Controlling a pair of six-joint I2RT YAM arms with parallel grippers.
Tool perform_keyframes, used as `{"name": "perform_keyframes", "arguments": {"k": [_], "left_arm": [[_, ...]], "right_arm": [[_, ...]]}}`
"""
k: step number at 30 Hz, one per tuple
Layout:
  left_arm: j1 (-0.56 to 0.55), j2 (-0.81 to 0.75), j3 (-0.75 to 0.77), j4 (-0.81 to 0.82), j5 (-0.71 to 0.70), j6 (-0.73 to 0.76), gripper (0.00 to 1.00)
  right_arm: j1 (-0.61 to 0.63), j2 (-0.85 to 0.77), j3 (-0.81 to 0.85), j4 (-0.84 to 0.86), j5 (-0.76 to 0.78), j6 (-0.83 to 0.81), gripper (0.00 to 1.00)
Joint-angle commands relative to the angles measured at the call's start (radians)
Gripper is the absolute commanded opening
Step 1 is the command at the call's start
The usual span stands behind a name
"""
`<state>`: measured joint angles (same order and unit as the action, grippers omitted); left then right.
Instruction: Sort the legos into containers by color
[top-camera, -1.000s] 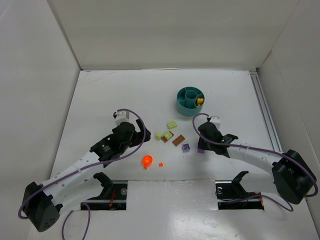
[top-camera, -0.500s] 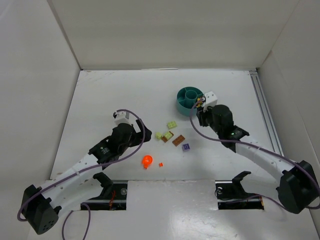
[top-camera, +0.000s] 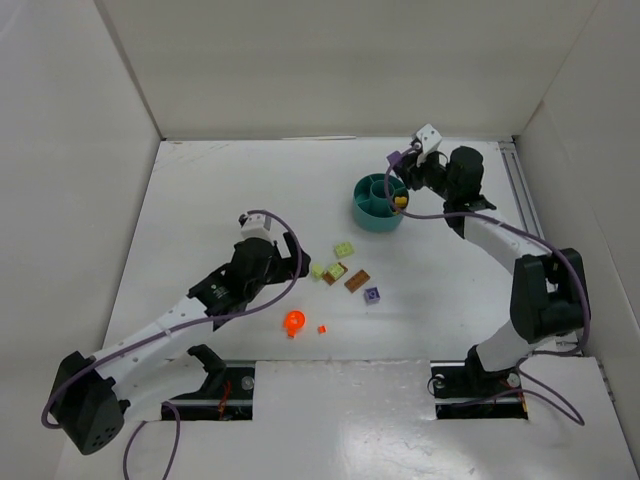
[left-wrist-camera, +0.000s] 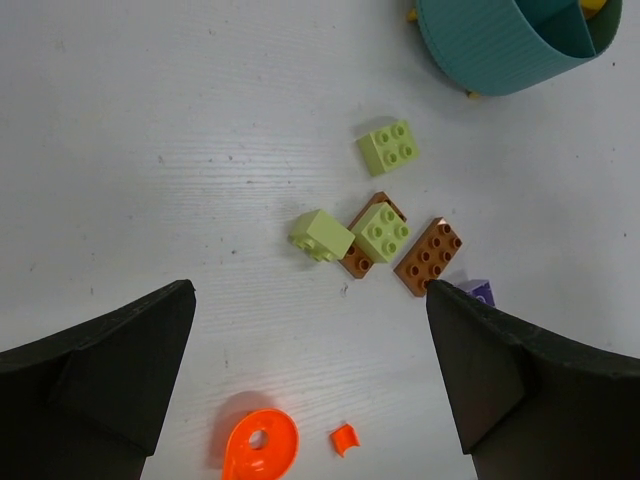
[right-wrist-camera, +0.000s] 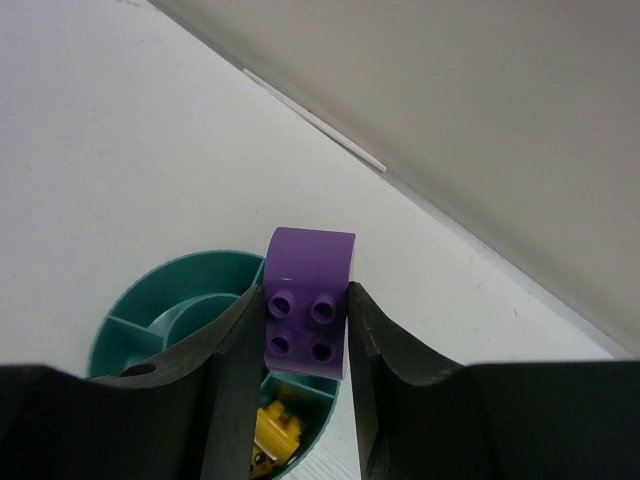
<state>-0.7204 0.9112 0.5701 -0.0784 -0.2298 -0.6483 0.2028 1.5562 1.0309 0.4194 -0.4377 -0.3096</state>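
Observation:
My right gripper (right-wrist-camera: 306, 312) is shut on a purple brick (right-wrist-camera: 308, 300) and holds it above the far rim of the teal tub (right-wrist-camera: 165, 283); in the top view the brick (top-camera: 393, 158) is just behind the tub (top-camera: 364, 214). A yellow brick (right-wrist-camera: 275, 430) lies in one wedge. My left gripper (left-wrist-camera: 308, 292) is open and empty above the loose bricks: three pale yellow-green ones (left-wrist-camera: 388, 147) (left-wrist-camera: 322, 235) (left-wrist-camera: 381, 228), the last stacked on a brown brick (left-wrist-camera: 357, 264), another brown brick (left-wrist-camera: 428, 257), a small purple one (left-wrist-camera: 480, 291), a roundish orange piece (left-wrist-camera: 260, 447) and a tiny orange bit (left-wrist-camera: 344, 438).
White walls close in the table on the left, back and right. A metal rail (top-camera: 527, 215) runs along the right edge. The loose bricks (top-camera: 344, 272) lie between the two arms, the tub behind them to the right.
My right gripper has carried the purple brick from the table near the other bricks up and back to above the tub's far rim. My left gripper has edged right, toward the bricks.

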Motion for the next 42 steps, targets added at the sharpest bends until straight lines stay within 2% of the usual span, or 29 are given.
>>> {"name": "perform_keyframes", "arguments": {"k": [1,8,14,28,42], "left_arm": [[-0.002,0.024,0.071,0.068,0.006,0.047,1.0],[-0.002,0.071,0.1,0.089,-0.003,0.056,1.0],[-0.002,0.094,0.109,0.098,-0.003,0.046,1.0],[-0.002,0.075,0.109,0.089,-0.013,0.018,1.0],[-0.002,0.022,0.091,0.06,-0.042,0.009,1.0]], "right_arm": [[-0.017,0.068,0.072,0.119,-0.098,0.015,0.23],[-0.028,0.182,0.132,0.14,-0.036,0.026,0.24],[-0.019,0.205,0.123,0.14,0.04,0.035,0.24],[-0.019,0.225,0.067,0.168,-0.019,0.087,0.25],[-0.019,0.216,0.021,0.168,-0.018,0.125,0.31]]}}
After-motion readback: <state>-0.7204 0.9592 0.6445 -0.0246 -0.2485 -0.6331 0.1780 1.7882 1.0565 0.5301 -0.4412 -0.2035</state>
